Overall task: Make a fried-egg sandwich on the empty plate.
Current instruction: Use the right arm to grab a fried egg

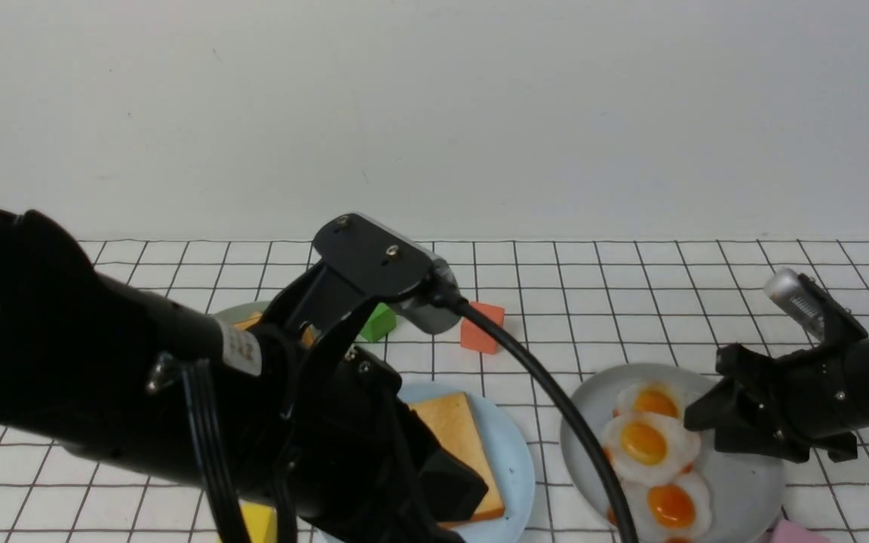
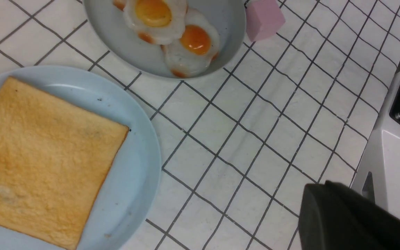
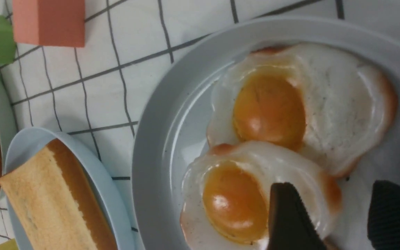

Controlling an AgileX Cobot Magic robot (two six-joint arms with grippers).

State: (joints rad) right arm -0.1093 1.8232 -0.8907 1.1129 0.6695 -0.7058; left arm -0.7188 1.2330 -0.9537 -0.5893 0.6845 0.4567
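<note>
No assembled fried-egg sandwich is in view. One golden toast slice (image 1: 453, 445) (image 2: 43, 159) lies flat on the light-blue plate (image 1: 516, 452) (image 2: 137, 166). To its right, three fried eggs (image 1: 649, 445) overlap on a grey plate (image 1: 747, 490) (image 3: 151, 146). My right gripper (image 1: 706, 424) (image 3: 332, 187) is open just above the grey plate. One finger is over the white of the nearer egg (image 3: 241, 198), the other beyond its edge. My left gripper (image 1: 453, 486) (image 2: 319, 189) is shut and holds nothing, raised near the light-blue plate.
A pale green plate (image 1: 242, 311) (image 3: 2, 114) with more toast sits behind my left arm. Loose blocks lie about: green (image 1: 378, 323), orange (image 1: 481, 328), pink (image 1: 800, 532) (image 2: 264, 17) and yellow (image 1: 257, 520). The table's edge (image 2: 391, 166) is close to my left gripper.
</note>
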